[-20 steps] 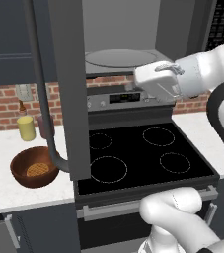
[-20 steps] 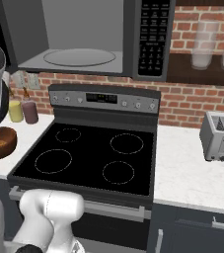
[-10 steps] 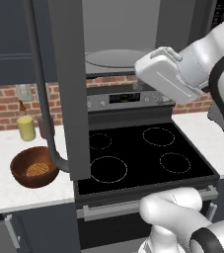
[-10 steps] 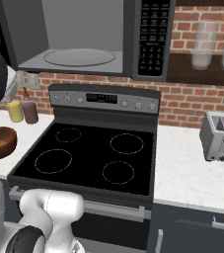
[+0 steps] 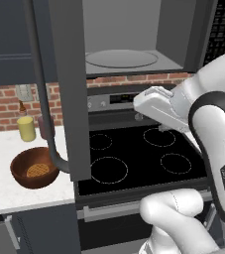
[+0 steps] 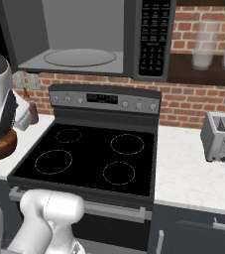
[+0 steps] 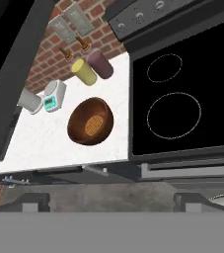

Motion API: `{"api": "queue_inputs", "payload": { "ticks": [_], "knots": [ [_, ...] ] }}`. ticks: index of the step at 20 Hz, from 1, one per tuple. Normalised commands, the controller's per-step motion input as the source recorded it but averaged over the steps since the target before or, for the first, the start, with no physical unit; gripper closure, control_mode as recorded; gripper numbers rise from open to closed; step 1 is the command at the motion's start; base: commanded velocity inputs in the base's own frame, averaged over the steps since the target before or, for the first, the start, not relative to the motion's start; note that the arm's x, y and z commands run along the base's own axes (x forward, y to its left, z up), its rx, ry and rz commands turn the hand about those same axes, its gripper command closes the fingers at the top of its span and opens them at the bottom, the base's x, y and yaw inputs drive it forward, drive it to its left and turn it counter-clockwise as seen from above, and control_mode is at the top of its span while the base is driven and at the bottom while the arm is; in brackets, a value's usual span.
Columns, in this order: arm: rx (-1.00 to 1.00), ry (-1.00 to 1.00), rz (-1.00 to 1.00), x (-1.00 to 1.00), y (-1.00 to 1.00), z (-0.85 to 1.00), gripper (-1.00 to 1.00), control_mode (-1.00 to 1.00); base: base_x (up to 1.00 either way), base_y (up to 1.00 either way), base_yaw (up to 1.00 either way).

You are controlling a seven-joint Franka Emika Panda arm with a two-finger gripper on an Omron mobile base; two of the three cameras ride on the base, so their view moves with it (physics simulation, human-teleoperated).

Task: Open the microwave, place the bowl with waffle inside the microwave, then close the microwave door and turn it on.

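Even, shadowless rendered light fills every view. The pictures look soft and blocky. The counter [image 7: 59,143] seems slightly washed out.

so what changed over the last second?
The white arm's end effector swung from up near the open dark grey microwave down and left over the black stovetop, toward the reddish-brown wooden bowl with the golden waffle. Its jaws are open and empty. Nothing was gripped or released. The wide dark grey microwave door, bowl and waffle stayed put.
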Motion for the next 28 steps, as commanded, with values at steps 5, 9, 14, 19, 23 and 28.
{"api": "queue_inputs", "payload": {
  "ticks": [5,9,14,19,23,28],
  "knots": [
    [0.0,0.0,-0.02,0.41,0.0,-0.76,-1.0,-1.0,0.0,0.0,0.0],
    [0.02,0.01,0.0,0.61,0.0,-0.18,-1.0,-1.0,0.0,0.0,0.0],
    [0.03,0.14,0.0,0.79,0.0,0.0,-1.0,-1.0,0.0,0.0,0.0],
    [0.0,0.25,0.0,0.65,0.0,-0.02,-1.0,-1.0,0.0,0.0,0.0],
    [0.0,0.3,0.0,0.49,0.0,-0.24,-1.0,-1.0,0.0,0.0,0.0],
    [0.0,0.14,0.0,0.19,0.03,-0.56,-1.0,-1.0,0.0,0.0,0.0]
  ]
}}
